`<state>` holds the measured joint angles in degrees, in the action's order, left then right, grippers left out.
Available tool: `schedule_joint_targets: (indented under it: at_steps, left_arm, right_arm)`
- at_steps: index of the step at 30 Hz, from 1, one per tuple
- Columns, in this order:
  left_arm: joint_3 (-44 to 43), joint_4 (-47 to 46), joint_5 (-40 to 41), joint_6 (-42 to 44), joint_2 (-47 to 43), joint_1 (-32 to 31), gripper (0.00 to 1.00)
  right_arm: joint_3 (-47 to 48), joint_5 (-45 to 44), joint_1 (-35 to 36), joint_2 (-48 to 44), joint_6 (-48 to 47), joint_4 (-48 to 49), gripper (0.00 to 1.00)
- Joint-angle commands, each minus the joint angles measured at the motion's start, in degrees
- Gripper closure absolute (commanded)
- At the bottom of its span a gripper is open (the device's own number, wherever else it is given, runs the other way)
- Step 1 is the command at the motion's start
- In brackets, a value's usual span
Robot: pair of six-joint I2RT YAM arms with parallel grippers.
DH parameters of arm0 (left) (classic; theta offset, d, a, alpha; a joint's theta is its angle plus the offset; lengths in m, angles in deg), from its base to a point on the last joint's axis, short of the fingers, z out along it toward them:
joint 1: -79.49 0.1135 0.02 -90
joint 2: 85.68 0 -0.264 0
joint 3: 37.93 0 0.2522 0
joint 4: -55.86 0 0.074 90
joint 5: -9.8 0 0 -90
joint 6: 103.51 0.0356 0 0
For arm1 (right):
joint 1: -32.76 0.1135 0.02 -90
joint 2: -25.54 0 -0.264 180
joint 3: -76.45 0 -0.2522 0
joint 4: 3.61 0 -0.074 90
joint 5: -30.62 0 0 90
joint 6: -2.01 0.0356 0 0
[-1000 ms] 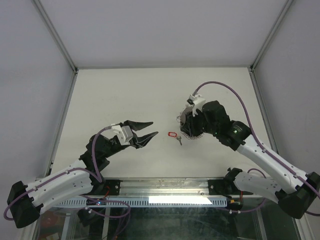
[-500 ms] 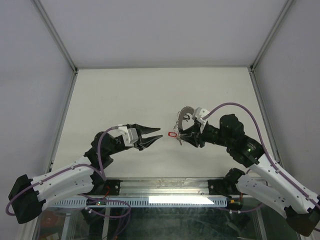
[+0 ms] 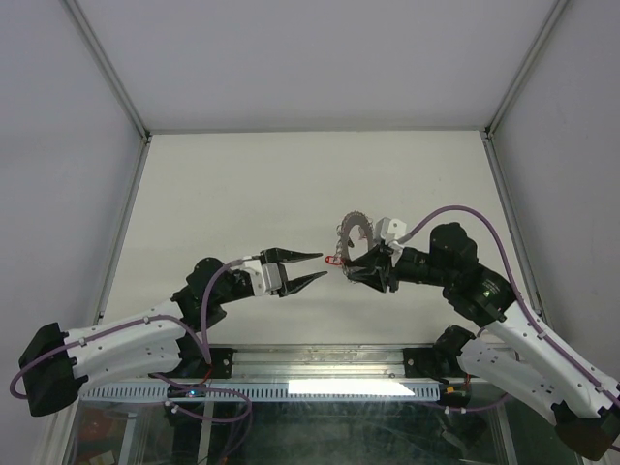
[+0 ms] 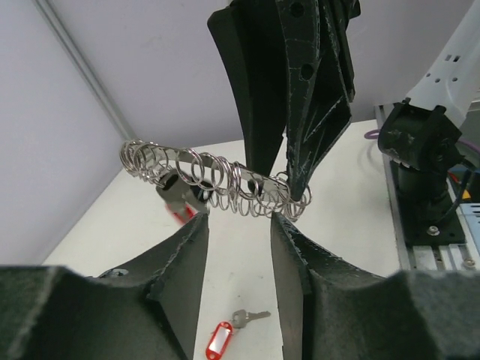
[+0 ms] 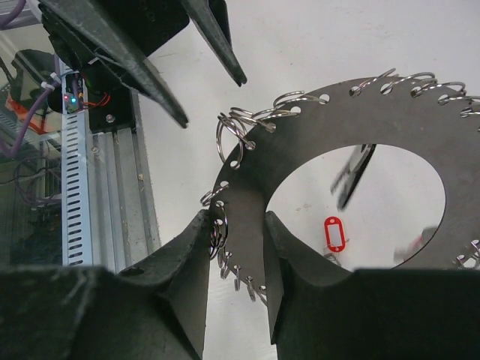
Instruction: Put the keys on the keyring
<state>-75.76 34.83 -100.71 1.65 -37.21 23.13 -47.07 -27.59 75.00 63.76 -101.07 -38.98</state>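
A key lies loose on the table [image 3: 242, 184], under the raised keyring [image 5: 375, 112], with nothing touching it. Right gripper [image 5: 236, 219] clamps the ring's flat dark rim; left gripper [image 3: 321, 265] is partly open, empty. Probably light, thin and slippery: pinch the red tag, not the tiny blade.

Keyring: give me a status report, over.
Right gripper shut on keyring, held off the table. Left gripper open, empty, tips toward it. Red-tagged key loose on table below. Nothing blocks the left gripper.
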Motion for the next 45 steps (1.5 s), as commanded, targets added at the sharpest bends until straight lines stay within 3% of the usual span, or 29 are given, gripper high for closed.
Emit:
schedule_joint_targets:
  at_steps: [1, 7, 17, 27, 45]
  left_arm:
    - [-2.3, -1.6, 8.8, 6.7, -1.2, -2.3, 0.65]
    - [-2.3, -3.9, 5.9, 3.1, -0.6, -2.6, 0.74]
    - [3.1, -22.1, 5.9, -12.2, 3.5, -2.6, 0.62]
    - [2.2, -34.5, 5.8, -19.5, 11.2, -2.7, 0.66]
    - [-0.3, -37.3, 2.4, -20.9, 15.6, -3.6, 0.7]
  right_arm:
    - [1.7, 3.3, 0.0, -0.6, 0.9, 6.9, 1.0]
    - [1.7, 1.2, 0.0, -1.5, 3.4, 10.7, 1.0]
    - [0.0, -1.1, 0.1, -3.5, 5.3, 16.1, 1.0]
    - [-0.7, -1.0, 0.1, -4.4, 4.7, 16.4, 1.0]
    - [-1.2, -0.8, 0.1, -4.5, 4.6, 16.6, 1.0]
